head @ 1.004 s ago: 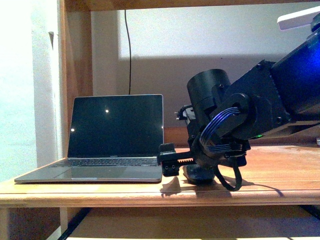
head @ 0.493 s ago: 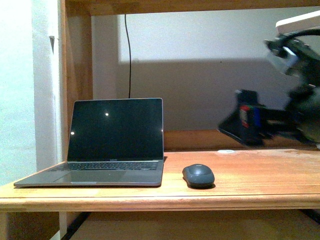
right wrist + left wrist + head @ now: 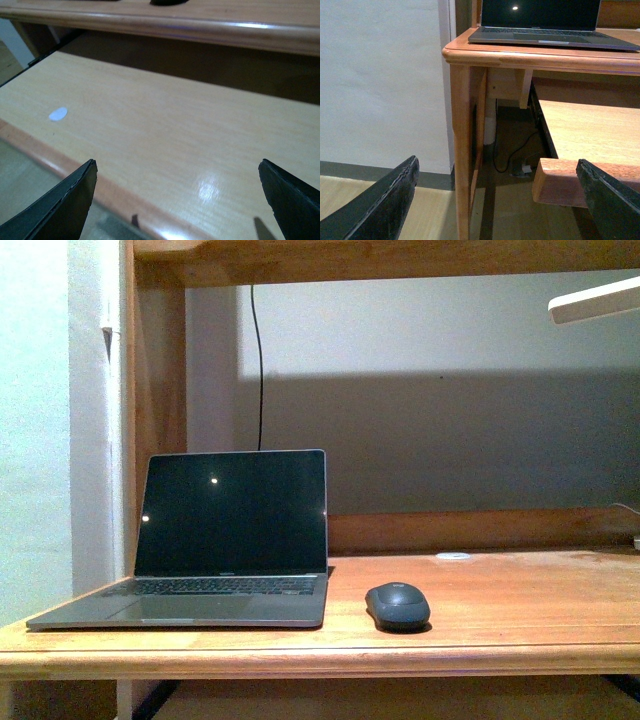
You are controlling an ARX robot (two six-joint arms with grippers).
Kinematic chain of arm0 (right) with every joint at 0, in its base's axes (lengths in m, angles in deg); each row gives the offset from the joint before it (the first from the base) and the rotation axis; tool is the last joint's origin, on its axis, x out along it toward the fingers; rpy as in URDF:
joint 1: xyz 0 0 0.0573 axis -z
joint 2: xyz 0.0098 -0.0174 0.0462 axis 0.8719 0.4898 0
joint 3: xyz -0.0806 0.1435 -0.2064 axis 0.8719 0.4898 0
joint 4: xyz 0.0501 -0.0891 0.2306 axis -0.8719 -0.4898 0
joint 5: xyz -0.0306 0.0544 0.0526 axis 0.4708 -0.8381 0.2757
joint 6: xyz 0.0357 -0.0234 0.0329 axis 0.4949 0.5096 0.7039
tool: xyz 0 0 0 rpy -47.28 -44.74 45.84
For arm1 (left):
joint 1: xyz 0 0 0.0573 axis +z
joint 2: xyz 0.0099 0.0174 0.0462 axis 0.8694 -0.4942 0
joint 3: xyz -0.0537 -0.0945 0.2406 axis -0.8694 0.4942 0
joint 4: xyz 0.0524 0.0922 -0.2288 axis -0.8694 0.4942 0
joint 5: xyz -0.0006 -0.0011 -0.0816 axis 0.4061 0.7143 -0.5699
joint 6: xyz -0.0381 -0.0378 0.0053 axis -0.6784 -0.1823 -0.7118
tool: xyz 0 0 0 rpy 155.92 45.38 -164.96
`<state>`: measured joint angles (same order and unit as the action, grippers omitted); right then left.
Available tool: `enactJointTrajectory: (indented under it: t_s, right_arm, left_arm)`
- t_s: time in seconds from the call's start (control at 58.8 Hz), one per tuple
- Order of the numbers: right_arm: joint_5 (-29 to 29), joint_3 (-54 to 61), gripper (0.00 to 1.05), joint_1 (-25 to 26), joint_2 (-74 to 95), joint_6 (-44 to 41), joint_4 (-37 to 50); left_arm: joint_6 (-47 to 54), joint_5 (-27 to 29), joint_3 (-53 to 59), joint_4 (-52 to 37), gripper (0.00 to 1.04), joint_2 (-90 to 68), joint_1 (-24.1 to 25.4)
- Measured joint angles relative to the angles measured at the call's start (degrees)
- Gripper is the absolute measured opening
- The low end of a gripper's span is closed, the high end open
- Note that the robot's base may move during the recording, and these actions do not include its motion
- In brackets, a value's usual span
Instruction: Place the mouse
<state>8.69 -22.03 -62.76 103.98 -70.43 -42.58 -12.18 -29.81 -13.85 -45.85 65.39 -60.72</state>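
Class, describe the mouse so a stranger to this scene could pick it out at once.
Find the wooden desk with the open laptop at its left. Right of the laptop, near the front edge, lies the mouse: a small, dark, domed oval, unlike the flat white disc farther back.

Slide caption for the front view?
Mouse resting on the wooden desk beside the open laptop; no arms in view.

One laptop [image 3: 228, 540], one mouse [image 3: 397, 604], one desk [image 3: 520, 600], one hanging cable [image 3: 259, 360], and what may be one small white disc [image 3: 453, 556] far back.
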Motion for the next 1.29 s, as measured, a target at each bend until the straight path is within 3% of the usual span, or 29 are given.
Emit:
enactJointTrajectory:
  t_s: [0.187, 0.732, 0.834, 1.293]
  right_arm:
    - [-6.5, 6.8, 0.97, 5.0, -4.0, -6.9, -5.4]
    - [-7.9, 11.5, 0.97, 6.1, 3.0, -13.0, -1.0]
    - [-5.9, 11.5, 0.97, 4.3, 3.8, -12.2, 1.4]
    - [7.2, 6.2, 0.97, -13.6, 17.6, -4.3, 15.8]
  left_arm:
    - [0.0, 0.0, 0.0, 0.0, 0.97, 0.0, 0.0]
    - [0.0, 0.0, 0.0, 0.0, 0.97, 0.0, 0.0]
    - [0.0, 0.0, 0.0, 0.0, 0.97, 0.0, 0.0]
    - [0.0, 0.0, 0.0, 0.0, 0.97, 0.0, 0.0]
